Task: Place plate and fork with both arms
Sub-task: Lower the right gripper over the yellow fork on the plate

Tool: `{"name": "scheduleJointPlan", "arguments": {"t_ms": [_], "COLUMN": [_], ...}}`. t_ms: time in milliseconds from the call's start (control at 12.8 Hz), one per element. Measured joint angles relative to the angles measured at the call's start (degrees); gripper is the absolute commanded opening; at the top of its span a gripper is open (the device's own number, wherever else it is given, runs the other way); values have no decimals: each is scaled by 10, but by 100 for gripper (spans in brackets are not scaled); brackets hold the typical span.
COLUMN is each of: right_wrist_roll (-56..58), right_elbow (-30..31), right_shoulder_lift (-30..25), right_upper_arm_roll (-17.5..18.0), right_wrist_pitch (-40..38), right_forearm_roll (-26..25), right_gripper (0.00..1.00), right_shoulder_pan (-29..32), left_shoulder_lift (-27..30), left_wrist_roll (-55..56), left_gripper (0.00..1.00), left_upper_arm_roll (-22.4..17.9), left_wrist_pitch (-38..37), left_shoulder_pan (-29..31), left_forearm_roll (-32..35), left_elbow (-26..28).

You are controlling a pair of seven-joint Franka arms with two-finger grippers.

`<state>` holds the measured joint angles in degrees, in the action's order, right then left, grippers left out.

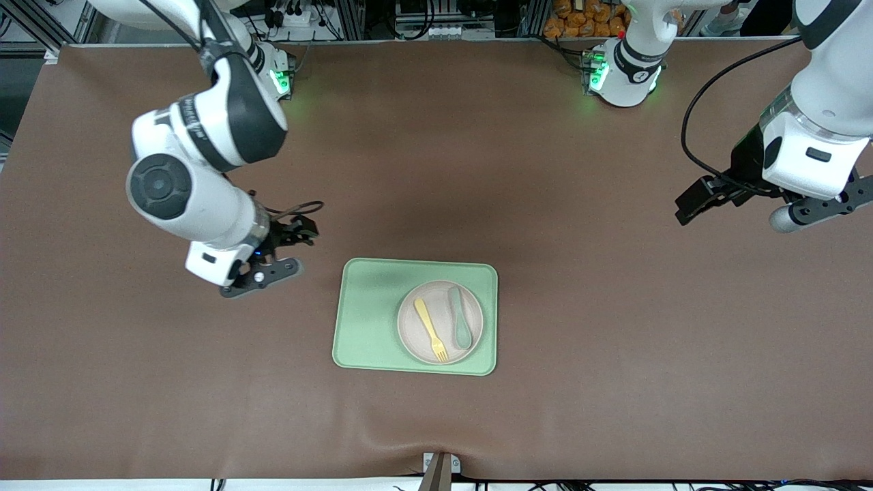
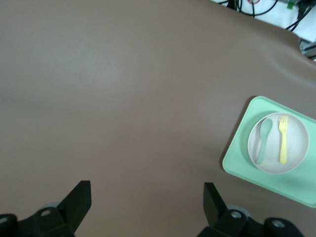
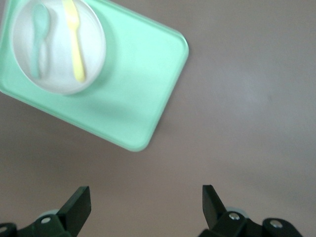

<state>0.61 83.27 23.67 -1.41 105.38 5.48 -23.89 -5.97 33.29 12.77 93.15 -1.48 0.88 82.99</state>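
The small beige plate sits on the light-green tray in the middle of the table. The pale-yellow fork lies on the plate beside a teal spoon. My right gripper is open and empty over bare table, toward the right arm's end from the tray. My left gripper is open and empty over the left arm's end of the table. The left wrist view shows the plate, fork and tray. The right wrist view shows the plate, fork and tray.
The brown table mat covers the whole table. The teal spoon also shows in the left wrist view and the right wrist view. A small bracket sits at the table's front edge.
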Motion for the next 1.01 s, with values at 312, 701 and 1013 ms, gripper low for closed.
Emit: {"name": "scheduleJointPlan", "arguments": {"t_ms": [312,701,1013], "right_wrist_roll": [0,5,5], "right_elbow": [-35,-81,-106], "right_shoulder_lift": [88,185,249], "right_upper_arm_roll": [0,0,0], "right_wrist_pitch": [133,270,342], "right_forearm_roll": [0,0,0], "right_gripper": [100,100,100], "right_shoulder_pan": [-34,-72,-100], "left_shoulder_lift": [14,33,35], "left_wrist_roll": [-65,-200,-203], "left_gripper": [100,100,100], "left_upper_arm_roll": [-1,-64,-70], "left_wrist_pitch": [-16,-27,-30], "left_shoulder_pan": [19,4,-1], "left_forearm_roll": [0,0,0], "left_elbow": [0,5,8]}}
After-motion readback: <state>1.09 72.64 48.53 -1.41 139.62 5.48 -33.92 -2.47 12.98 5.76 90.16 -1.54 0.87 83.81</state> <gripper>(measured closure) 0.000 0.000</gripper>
